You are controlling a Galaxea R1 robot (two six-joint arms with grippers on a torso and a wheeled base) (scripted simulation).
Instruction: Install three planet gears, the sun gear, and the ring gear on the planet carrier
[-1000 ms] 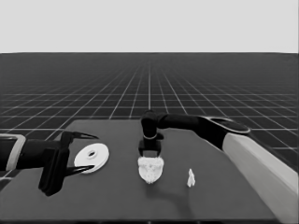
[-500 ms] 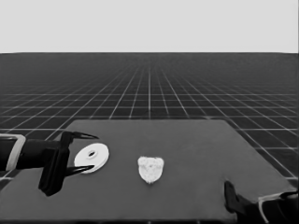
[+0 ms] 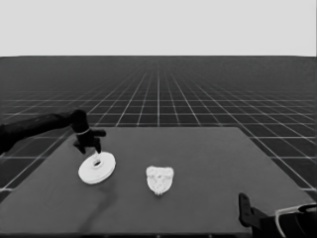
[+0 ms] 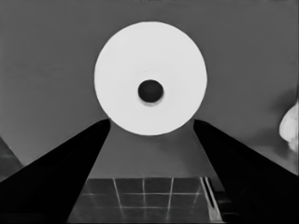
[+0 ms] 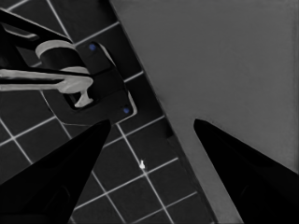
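The ring gear, the larger round part (image 3: 96,167), lies flat on the table's left half; its dark centre hole shows in the left wrist view (image 4: 150,91). My left gripper (image 3: 95,148) hangs just above its far rim, open, with the fingers (image 4: 79,158) spread either side of the disc's edge and nothing held. A knobbly white cluster of planet gears (image 3: 159,178) sits mid-table on the planet carrier, the smaller round part, which they mostly hide. That cluster (image 4: 292,126) also shows as a white blob in the left wrist view. My right gripper (image 3: 245,213) is parked at the lower right corner, open.
The right wrist view shows the table's edge (image 5: 224,70), the floor grid and dark machinery with pale bands (image 5: 70,79) past it. The table's far edge (image 3: 168,128) runs behind both parts.
The right arm has pulled back from the gear cluster to the lower right corner. The left arm has swung from the left edge to above the larger round part.
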